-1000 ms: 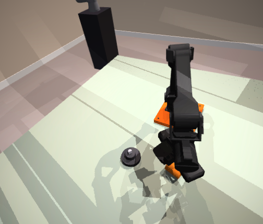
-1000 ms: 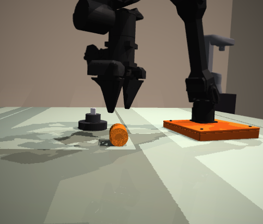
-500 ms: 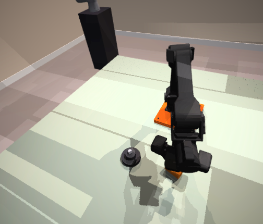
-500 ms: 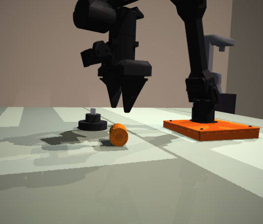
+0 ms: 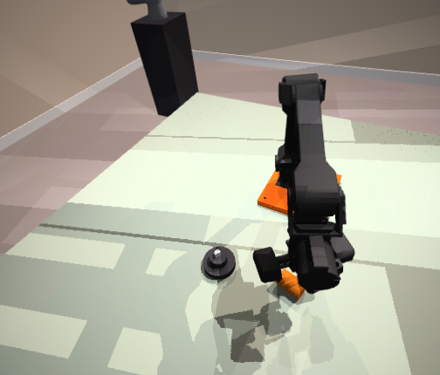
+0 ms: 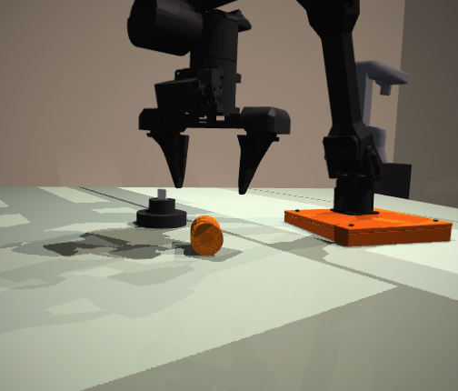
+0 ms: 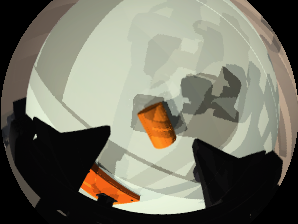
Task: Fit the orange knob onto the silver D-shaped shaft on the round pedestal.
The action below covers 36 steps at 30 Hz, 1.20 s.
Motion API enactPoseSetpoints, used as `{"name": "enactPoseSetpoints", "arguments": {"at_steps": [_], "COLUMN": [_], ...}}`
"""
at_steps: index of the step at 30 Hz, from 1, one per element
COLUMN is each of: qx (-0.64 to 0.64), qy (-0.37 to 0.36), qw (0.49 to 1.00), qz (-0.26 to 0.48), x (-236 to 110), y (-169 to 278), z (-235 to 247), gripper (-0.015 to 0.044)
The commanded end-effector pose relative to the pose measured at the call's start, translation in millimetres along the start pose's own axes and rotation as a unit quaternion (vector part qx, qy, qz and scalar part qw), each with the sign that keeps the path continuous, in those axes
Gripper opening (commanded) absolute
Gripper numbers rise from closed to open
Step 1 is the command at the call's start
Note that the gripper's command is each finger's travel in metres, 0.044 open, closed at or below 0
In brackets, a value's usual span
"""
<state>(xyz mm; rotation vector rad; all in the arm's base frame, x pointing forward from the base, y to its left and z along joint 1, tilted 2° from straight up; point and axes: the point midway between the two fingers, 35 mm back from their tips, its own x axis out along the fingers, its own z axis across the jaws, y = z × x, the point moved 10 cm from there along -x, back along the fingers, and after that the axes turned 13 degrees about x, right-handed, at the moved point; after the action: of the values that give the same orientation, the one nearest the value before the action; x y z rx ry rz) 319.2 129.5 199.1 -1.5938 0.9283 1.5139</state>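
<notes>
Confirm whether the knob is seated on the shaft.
No: the knob lies on its side on the table, beside the pedestal, whose shaft stands bare.

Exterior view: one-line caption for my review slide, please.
Open gripper hangs above the table, empty; orange knob lies on its side beside the black pedestal.

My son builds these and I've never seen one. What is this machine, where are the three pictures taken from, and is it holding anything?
It is a single black robot arm bolted to an orange base plate. One picture looks down from above, one from table height at the side, one from a camera on the wrist. Its tool, two pointed fingers, hangs wide open and holds nothing. On the table an orange knob lies on its side beside a round black pedestal with a short silver shaft, untouched.
</notes>
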Motion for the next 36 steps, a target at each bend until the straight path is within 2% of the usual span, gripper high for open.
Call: {"name": "enactPoseSetpoints", "arguments": {"at_steps": [1, 17, 22, 36], "qx": [-0.286, -0.286, -0.286, -0.286], "qy": [0.001, 0.001, 0.001, 0.001], "qw": [0.958, 0.958, 0.958, 0.958], "qz": [0.0, 0.0, 0.0, 0.0], "x": [-2, -2, 21, 36], "y": [-3, -3, -4, -4], "z": [2, 2, 3, 3], "gripper": [0.044, 0.044, 0.044, 0.044]}}
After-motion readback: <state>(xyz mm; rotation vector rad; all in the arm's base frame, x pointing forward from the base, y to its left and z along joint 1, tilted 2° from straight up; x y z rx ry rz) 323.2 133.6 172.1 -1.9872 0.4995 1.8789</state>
